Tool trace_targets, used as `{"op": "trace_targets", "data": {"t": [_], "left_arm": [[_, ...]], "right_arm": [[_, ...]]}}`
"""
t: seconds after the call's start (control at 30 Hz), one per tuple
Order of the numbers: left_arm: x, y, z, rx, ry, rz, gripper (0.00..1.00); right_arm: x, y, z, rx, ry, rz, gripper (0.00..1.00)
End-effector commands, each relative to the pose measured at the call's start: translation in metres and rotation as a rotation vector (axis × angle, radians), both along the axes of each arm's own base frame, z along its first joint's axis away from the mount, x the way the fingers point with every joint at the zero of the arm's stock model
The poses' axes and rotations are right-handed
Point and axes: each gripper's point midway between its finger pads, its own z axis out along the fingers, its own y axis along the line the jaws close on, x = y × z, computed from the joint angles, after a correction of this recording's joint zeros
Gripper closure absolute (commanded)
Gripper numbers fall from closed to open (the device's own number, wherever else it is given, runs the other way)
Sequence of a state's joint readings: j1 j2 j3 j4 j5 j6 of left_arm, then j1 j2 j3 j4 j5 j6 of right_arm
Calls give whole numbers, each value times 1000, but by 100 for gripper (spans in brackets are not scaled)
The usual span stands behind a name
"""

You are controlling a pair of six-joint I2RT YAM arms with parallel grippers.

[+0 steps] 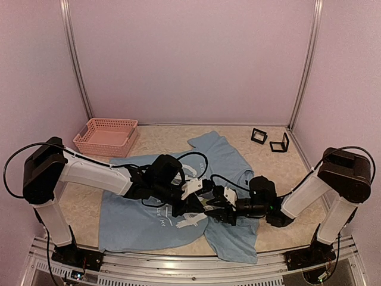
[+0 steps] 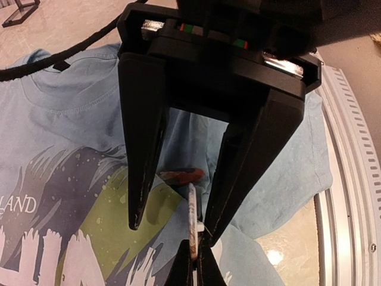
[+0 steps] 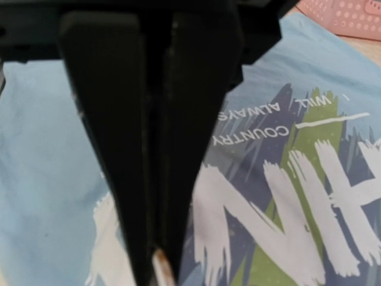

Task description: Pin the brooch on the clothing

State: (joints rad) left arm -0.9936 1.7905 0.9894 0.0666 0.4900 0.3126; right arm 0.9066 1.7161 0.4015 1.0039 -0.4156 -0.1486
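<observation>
The light blue T-shirt [image 1: 149, 223] lies spread on the table, and its white lettering and green and dark graphic show in the right wrist view [image 3: 286, 196]. My left gripper is shut on the brooch [image 2: 192, 217], a thin disc seen edge-on and held upright just above the shirt's print. Its edge also shows in the right wrist view [image 3: 161, 269] between the shut fingers [image 3: 128, 179]. My right gripper [image 2: 172, 231] is part open and straddles the brooch, its right finger [image 2: 238, 179] close against the brooch's back. A reddish-brown part [image 2: 181, 176] sits at the brooch's far end on the cloth.
A pink basket [image 1: 106, 136] stands at the back left. Two small black frames [image 1: 258, 135] [image 1: 280, 143] stand at the back right. A metal rail [image 1: 178, 271] runs along the table's near edge. Both arms meet over the shirt's middle.
</observation>
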Motion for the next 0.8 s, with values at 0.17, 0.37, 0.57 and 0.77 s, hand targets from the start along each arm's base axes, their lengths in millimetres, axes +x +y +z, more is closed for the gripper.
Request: {"op": "trace_targets", "data": {"t": [0.17, 0.37, 0.57, 0.77], "left_arm": [[-9, -2, 16, -49, -6, -45, 100], [-11, -3, 16, -48, 0, -49, 100], [-12, -3, 15, -45, 1, -54, 100], [-13, -1, 12, -34, 5, -53, 100]], "right_arm": [[17, -5, -2, 0, 45, -79, 73], [25, -7, 3, 14, 72, -117, 79], [32, -10, 4, 18, 101, -148, 84], [38, -18, 9, 64, 158, -196, 84]]}}
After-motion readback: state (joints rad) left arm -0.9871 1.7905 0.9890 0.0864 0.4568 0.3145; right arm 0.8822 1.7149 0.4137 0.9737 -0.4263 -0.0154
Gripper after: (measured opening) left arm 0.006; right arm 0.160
